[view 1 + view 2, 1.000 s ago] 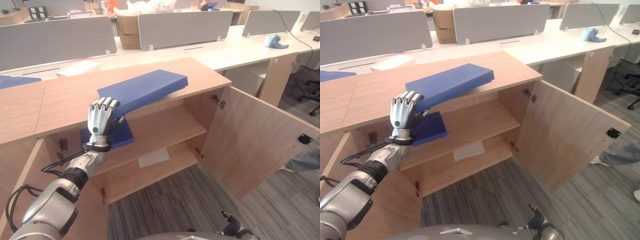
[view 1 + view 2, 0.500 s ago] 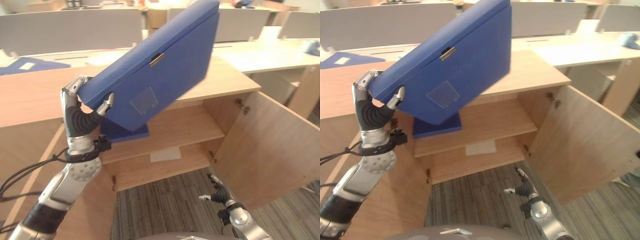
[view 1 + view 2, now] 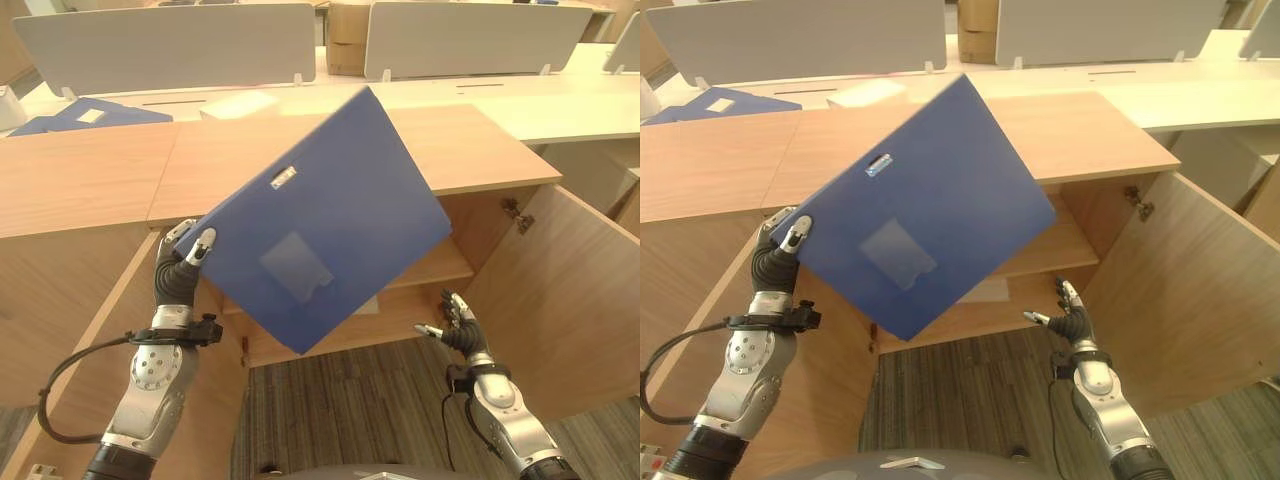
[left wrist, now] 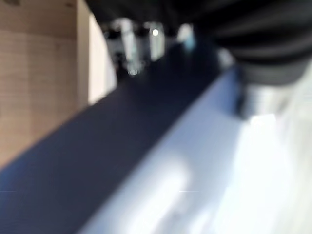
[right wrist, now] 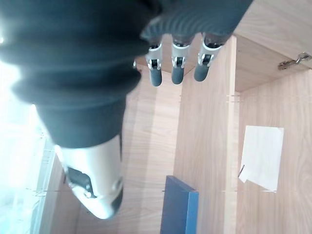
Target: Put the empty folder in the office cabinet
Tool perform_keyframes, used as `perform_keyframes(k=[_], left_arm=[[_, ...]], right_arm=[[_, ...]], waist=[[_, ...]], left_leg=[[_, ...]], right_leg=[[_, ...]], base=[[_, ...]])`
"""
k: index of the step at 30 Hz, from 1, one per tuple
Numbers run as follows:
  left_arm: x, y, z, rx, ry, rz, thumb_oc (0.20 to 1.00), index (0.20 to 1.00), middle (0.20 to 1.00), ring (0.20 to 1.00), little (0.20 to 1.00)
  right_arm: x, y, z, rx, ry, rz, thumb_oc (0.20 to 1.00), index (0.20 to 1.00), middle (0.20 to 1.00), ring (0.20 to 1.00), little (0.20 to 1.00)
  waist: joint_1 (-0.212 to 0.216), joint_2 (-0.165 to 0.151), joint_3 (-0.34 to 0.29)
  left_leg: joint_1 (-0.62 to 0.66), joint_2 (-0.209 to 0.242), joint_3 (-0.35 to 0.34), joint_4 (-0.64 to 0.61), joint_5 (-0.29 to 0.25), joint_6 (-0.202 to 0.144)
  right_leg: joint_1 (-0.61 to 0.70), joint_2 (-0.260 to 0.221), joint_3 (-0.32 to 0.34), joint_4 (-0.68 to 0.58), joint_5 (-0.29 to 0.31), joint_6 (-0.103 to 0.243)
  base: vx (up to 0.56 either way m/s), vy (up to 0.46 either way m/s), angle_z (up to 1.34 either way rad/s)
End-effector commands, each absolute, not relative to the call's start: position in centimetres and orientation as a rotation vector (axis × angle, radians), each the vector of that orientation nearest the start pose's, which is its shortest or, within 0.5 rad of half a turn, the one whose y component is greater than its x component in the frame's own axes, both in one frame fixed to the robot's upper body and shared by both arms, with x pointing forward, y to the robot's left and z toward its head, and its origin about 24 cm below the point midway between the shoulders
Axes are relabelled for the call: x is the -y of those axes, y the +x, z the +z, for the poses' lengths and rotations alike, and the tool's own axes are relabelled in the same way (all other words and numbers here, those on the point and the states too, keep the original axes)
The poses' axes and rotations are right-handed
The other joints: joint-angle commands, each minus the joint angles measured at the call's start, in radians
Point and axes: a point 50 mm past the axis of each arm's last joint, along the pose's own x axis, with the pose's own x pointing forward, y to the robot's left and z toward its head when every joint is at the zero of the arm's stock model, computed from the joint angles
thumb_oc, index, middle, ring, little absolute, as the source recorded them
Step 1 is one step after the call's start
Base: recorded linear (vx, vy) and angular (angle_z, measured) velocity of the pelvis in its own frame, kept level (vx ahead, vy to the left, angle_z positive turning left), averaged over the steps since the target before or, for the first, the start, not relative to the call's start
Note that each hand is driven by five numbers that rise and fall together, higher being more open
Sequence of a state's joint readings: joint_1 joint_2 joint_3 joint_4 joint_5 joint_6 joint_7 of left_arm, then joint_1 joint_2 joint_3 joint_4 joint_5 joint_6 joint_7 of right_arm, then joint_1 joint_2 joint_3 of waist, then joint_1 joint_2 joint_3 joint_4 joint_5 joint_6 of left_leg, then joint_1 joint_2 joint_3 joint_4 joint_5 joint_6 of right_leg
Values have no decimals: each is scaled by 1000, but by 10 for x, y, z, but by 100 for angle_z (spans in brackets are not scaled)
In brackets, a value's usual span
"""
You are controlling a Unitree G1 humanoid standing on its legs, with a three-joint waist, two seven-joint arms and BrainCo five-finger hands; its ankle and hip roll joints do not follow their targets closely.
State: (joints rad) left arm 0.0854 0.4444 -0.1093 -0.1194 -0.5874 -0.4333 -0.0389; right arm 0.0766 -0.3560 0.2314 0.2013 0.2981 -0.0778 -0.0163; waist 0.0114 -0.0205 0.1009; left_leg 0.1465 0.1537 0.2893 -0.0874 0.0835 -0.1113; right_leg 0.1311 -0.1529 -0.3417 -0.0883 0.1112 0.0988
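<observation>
Grey striped carpet below; white desks with grey dividers behind.

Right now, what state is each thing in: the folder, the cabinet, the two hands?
Blue folder: closed, held tilted in the air before the cabinet.
Left hand: shut on the folder's corner.
Right hand: open, holding nothing.
Cabinet door: swung open.
Second blue folder: lying inside the cabinet.

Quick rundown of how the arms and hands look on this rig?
Both arms are silver-grey with dark joint sections. The left hand and right hand have silver fingers with dark tips, a dark ribbed cover over the palm and thumb base, and a round silver forearm housing below. No markings can be made out.
</observation>
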Motion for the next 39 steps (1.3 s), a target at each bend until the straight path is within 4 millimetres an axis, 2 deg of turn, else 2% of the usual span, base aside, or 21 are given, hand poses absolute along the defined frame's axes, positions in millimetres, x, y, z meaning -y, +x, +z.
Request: perform_keyframes(k=[1,4,9,13,19,22,30,39], left_arm=[[-219,231,152,802,-235,-127,200,200,200,200,200],[-219,230,153,829,-241,-118,200,200,200,200,200],[-225,226,164,932,-248,-79,200,200,200,200,200],[-224,227,166,937,-255,-86,200,200,200,200,200],[-217,230,166,912,-242,-88,200,200,200,200,200],[-216,230,166,903,-233,-98,200,200,200,200,200],[-215,233,167,890,-199,-104,200,200,200,200,200],[-214,234,169,881,-163,-93,200,200,200,200,200]], right_arm=[[191,255,29,-67,35,140,1000,1000,1000,1000,1000],[189,257,36,-45,91,153,1000,1000,1000,1000,1000],[175,263,58,21,240,274,1000,1000,1000,1000,1000],[166,264,68,52,286,335,1000,1000,1000,1000,1000],[155,270,93,116,359,459,1000,1000,1000,1000,1000],[152,274,108,147,377,507,1000,1000,1000,1000,1000],[142,281,133,196,374,587,1000,1000,1000,1000,1000],[135,284,149,225,368,630,1000,1000,1000,1000,1000]], waist=[[6,17,3],[9,14,-1],[24,5,-12],[31,1,-17],[52,-8,-25],[69,-14,-27],[87,-18,-32],[98,-21,-33]], left_leg=[[15,38,-67,0,-86,14],[14,38,-69,0,-86,13],[7,33,-81,0,-84,12],[3,30,-86,0,-84,12],[-4,26,-96,0,-84,13],[-9,25,-103,0,-85,13],[-15,25,-111,0,-80,11],[-21,24,-117,0,-78,11]], right_leg=[[46,-83,3,1,-81,61],[46,-85,-2,1,-80,61],[48,-93,-17,1,-78,64],[47,-96,-23,1,-77,67],[46,-101,-35,1,-75,71],[46,-102,-44,1,-75,73],[46,-103,-57,1,-72,74],[44,-103,-62,1,-70,75]], base=[[14,18,5],[8,14,2],[14,46,11],[3,23,5],[14,28,8],[5,9,5],[12,4,3],[10,4,5]])
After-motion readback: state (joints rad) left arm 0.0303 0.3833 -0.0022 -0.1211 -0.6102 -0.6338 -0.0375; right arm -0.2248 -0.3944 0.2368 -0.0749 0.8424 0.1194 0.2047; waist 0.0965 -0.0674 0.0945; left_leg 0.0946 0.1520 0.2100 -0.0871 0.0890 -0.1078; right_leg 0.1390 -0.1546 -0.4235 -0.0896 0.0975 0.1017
